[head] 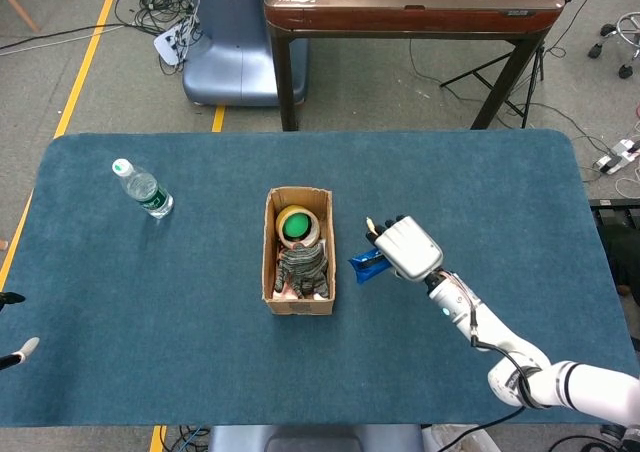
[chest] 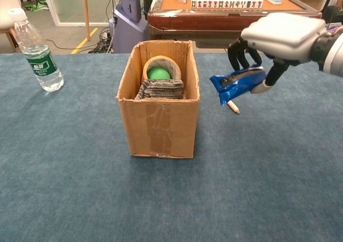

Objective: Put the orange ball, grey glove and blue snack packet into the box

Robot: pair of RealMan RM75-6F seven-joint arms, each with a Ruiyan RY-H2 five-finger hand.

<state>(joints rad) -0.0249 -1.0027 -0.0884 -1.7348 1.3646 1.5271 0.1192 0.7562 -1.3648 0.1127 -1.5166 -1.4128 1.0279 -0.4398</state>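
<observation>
Right hand gripped the blue snack packet between curled fingers and thumb, clear of the table and just right of the box, presumably raised to clear its rim. The grey glove lay inside the box. Left hand was barely visible at the head view's edge; state could not be told.

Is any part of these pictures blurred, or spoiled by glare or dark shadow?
Head view: even light, sharp, only soft shadow beside the box. Chest view: the right hand and packet are slightly soft; the bottle shows small highlights, no strong glare.
</observation>
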